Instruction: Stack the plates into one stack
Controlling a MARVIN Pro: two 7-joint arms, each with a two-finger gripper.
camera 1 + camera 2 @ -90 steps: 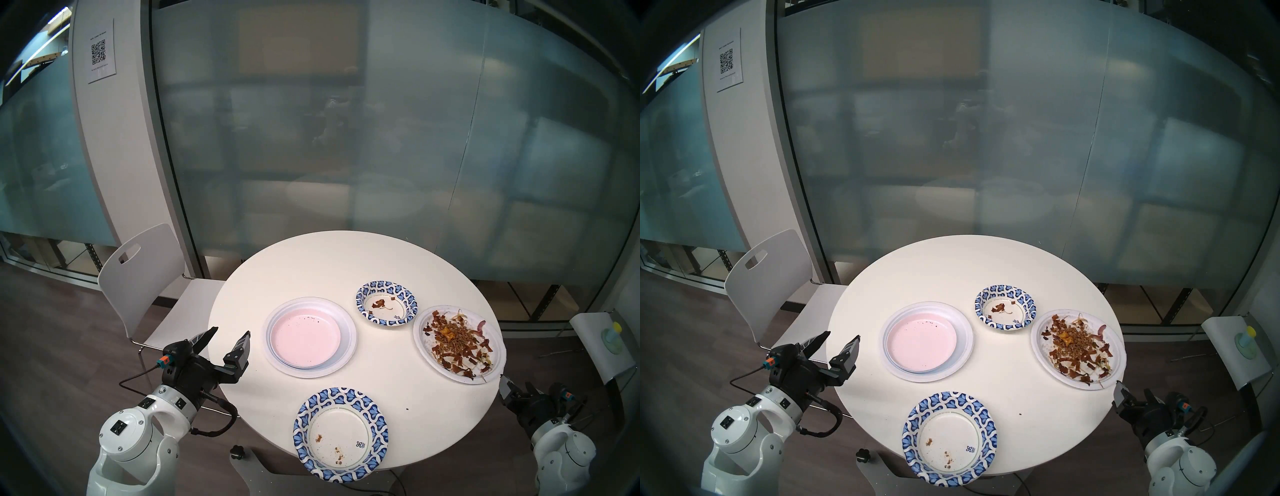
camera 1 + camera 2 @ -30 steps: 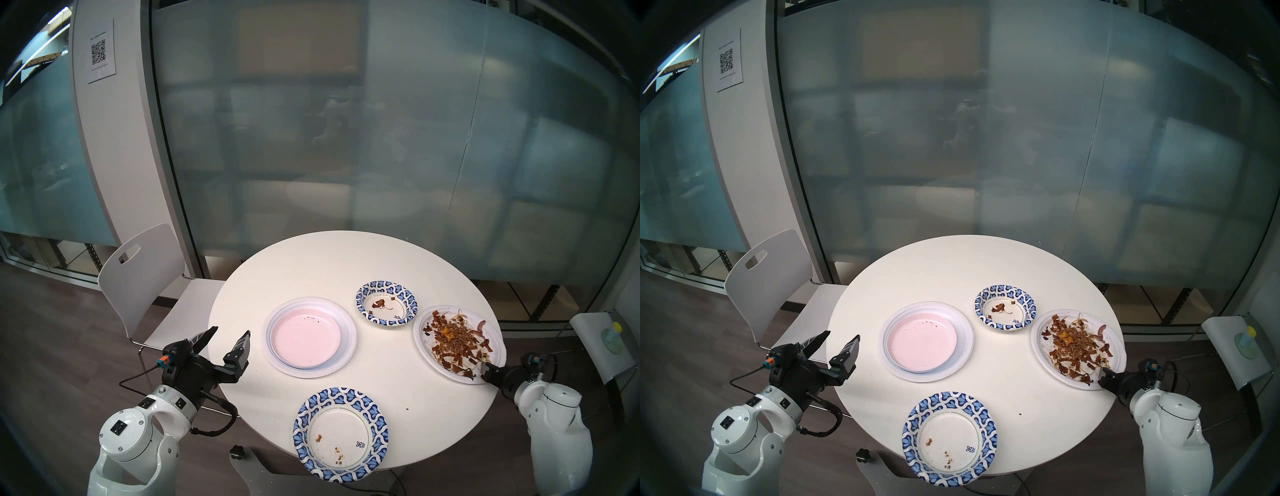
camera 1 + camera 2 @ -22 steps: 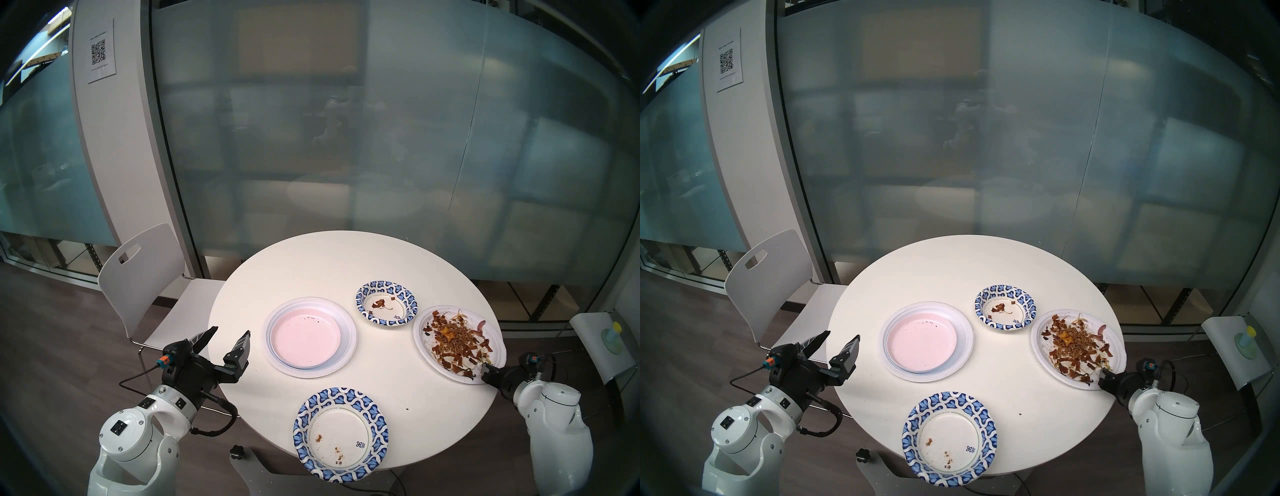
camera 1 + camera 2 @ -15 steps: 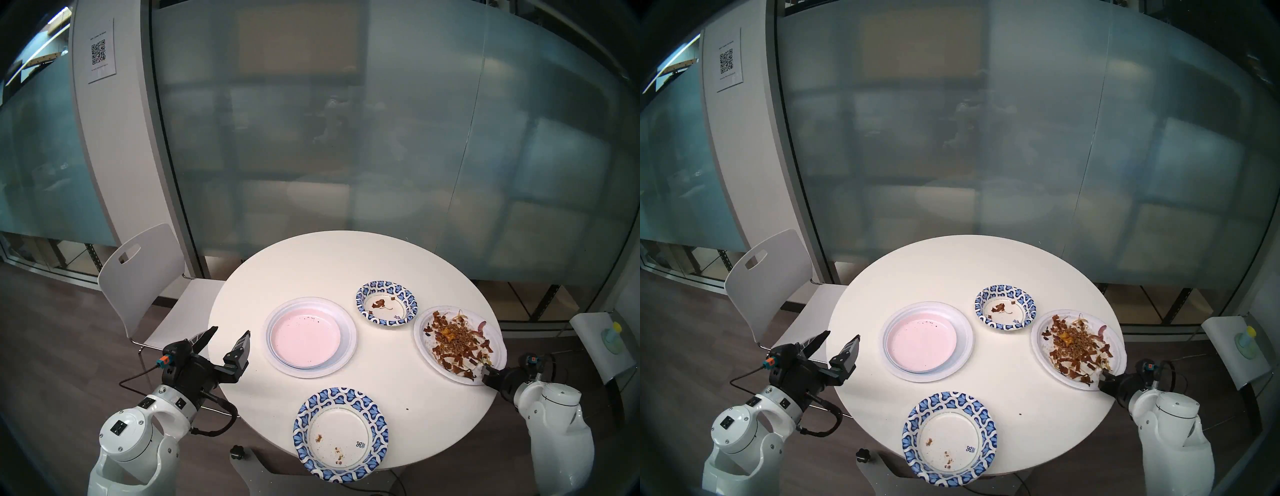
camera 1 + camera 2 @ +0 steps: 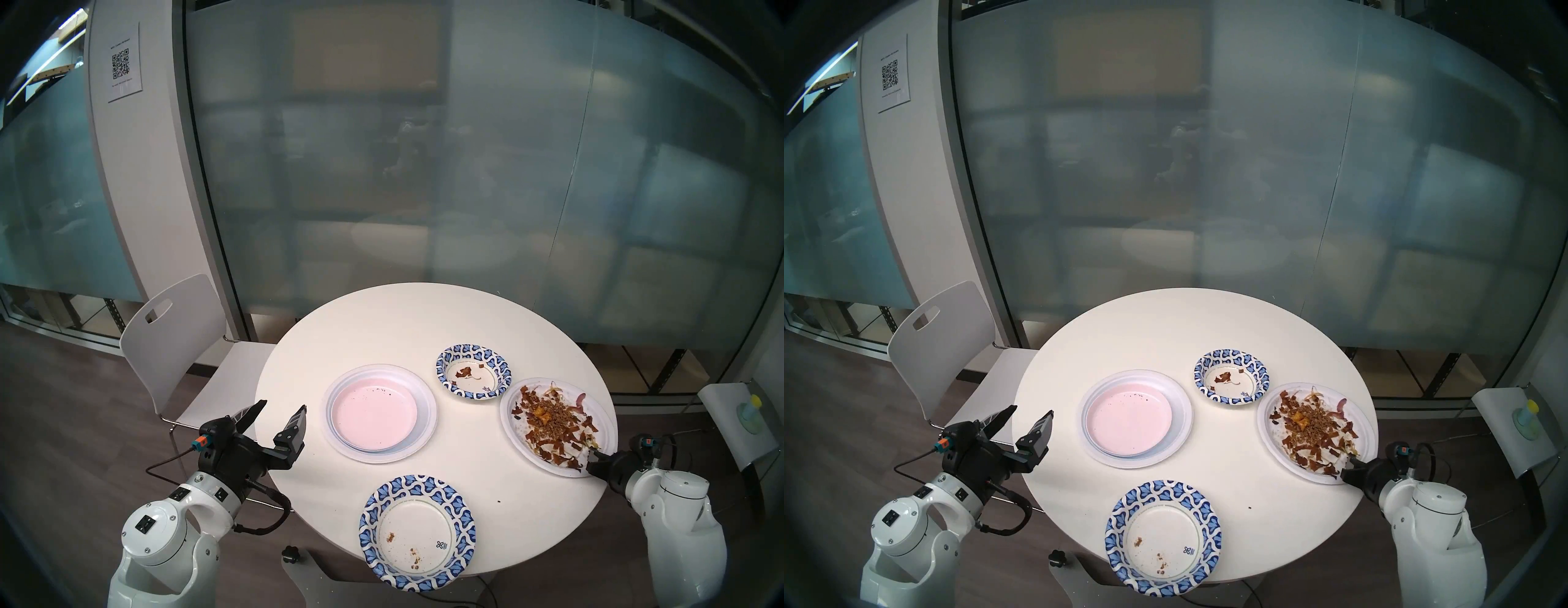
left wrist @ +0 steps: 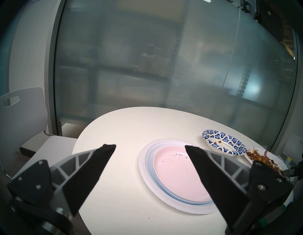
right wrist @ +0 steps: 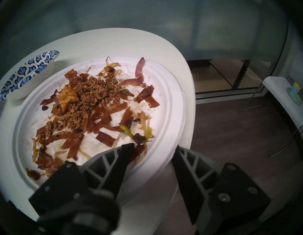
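Observation:
A pale pink plate (image 5: pixel 373 409) sits in a pale blue plate (image 5: pixel 413 441) on a wide white plate (image 5: pixel 428 420), forming the stack at mid-table. A small blue-patterned bowl (image 5: pixel 445 361) stands behind right. A larger patterned plate (image 5: pixel 418 535) overhangs the near edge. At the right lies a white plate (image 5: pixel 513 420) with food scraps. My right gripper (image 7: pixel 153 146) straddles its near rim (image 7: pixel 164 147), jaws apart, one finger over the plate and the other past the rim. My left gripper (image 5: pixel 282 405) hangs open and empty at the table's left edge.
The round white table (image 5: pixel 403 322) has a white chair (image 5: pixel 178 335) at its left. A small stand (image 5: pixel 721 420) with a yellow-capped item stands off to the right. A frosted glass wall runs behind. A dark crumb (image 5: pixel 499 501) lies near the front.
My right arm came down from beside the table edge to the food plate's rim, and its jaws narrowed. The food plate slid slightly left. The left arm stayed still.

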